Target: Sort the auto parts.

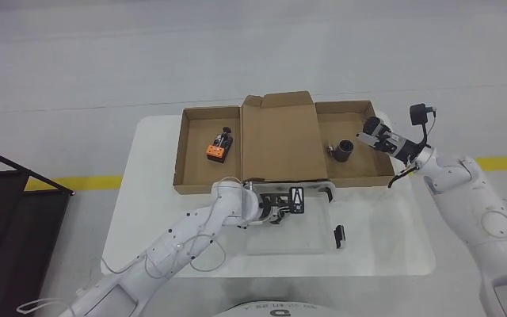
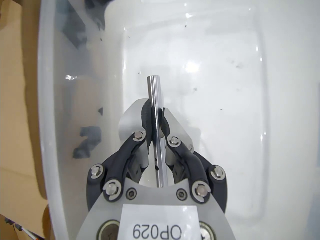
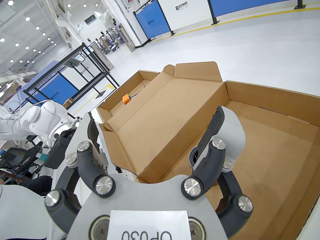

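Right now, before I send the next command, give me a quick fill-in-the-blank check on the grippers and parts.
1. The left gripper is shut on a metal ____.
2. The right gripper holds nothing; its jaws stand ____.
3. The black cylindrical part lies inside the cardboard ____, below the right gripper.

Missing words: rod; open; box.
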